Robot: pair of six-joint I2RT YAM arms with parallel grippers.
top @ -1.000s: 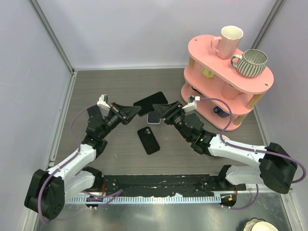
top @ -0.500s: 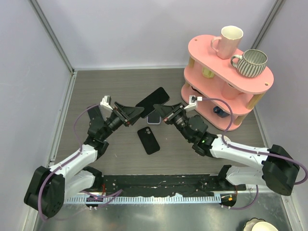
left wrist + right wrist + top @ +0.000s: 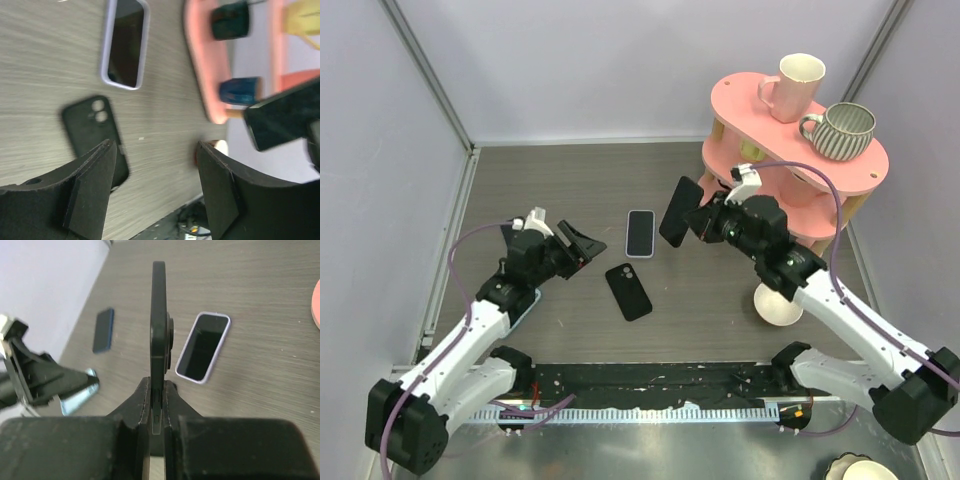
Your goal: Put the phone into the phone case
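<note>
My right gripper (image 3: 696, 219) is shut on the lower end of a black phone (image 3: 675, 212), holding it on edge above the table. In the right wrist view the phone (image 3: 158, 315) rises straight out of the gripper (image 3: 158, 384), its camera bump facing right. A lavender-rimmed phone lies flat just left of it, dark screen facing up (image 3: 203, 346). A black case-like slab with two camera holes (image 3: 629, 291) lies nearer the arms. My left gripper (image 3: 588, 243) stands open and empty, left of both; between its fingers (image 3: 154, 150) I see bare table.
A pink three-tier shelf (image 3: 750, 100) stands at the back right with two mugs (image 3: 798, 82) on top and a blue cup (image 3: 240, 90) underneath. A white bowl (image 3: 778, 305) sits under my right arm. A light blue flat object (image 3: 525, 305) lies by my left arm.
The left gripper let go of the phone, opened, and drew back left. The right gripper shut on the phone, then moved it right and turned it on edge.
</note>
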